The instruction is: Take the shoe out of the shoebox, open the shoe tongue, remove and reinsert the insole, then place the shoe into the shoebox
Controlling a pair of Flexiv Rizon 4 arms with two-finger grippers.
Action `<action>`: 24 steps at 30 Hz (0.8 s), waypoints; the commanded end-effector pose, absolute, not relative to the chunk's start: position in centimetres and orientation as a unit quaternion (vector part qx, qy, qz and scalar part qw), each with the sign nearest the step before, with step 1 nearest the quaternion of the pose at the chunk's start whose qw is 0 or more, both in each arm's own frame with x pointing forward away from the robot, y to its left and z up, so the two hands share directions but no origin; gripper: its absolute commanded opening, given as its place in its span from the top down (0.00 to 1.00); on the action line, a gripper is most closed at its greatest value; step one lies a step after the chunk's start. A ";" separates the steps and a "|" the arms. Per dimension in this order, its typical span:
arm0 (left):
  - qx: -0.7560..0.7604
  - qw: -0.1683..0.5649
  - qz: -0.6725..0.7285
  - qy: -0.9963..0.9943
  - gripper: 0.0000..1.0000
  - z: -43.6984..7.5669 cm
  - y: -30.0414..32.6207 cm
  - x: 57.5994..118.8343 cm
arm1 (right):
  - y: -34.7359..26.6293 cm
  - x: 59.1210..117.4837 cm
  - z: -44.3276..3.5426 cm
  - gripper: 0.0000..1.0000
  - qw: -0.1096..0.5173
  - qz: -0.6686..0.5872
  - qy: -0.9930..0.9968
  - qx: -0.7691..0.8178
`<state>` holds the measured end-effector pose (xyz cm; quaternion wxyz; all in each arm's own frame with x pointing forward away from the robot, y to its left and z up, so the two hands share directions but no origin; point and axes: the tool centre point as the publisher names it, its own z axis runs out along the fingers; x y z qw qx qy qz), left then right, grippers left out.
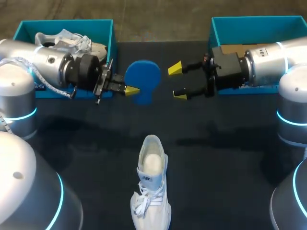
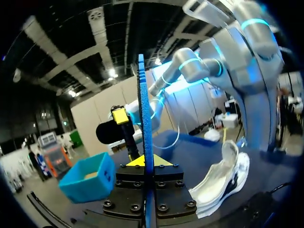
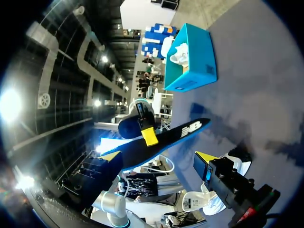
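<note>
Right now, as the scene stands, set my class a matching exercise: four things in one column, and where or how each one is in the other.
Things
1. insole
2. loose shoe
3. right tool
4. left shoebox

Places or states
A. open, holding nothing
B. has a second shoe inside
C. lying on the black table
D. gripped by the left tool

Pairs: 1-D, 2-C, 3-A, 4-B

I see the blue insole (image 1: 142, 79) held above the bench (image 1: 216, 167) between the two boxes, broad face upright, one end pinched in my left end effector (image 1: 129, 90). The white shoe (image 1: 151, 184) sits upright on the bench near me, laces toward me, mouth open. The teal left shoebox (image 1: 103, 28) holds a second shoe (image 1: 67, 40). The right shoebox (image 1: 225, 26) holds brown cardboard (image 1: 240, 49).
</note>
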<state>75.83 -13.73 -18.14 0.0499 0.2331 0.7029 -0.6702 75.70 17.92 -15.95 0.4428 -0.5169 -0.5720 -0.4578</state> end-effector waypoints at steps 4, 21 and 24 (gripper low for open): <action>0.251 0.091 -0.656 0.706 1.00 -18.1 -13.8 75.7 | 18.1 75.7 -16.0 0.00 0.442 -0.457 -0.572 -0.518; 0.336 0.223 -0.668 0.626 1.00 -17.8 -12.2 75.2 | 18.1 75.7 -16.0 0.00 0.442 -0.457 -0.572 -0.518; 0.377 0.265 -0.633 0.622 1.00 -17.9 -12.0 75.0 | 18.1 75.7 -16.0 0.00 0.442 -0.457 -0.572 -0.518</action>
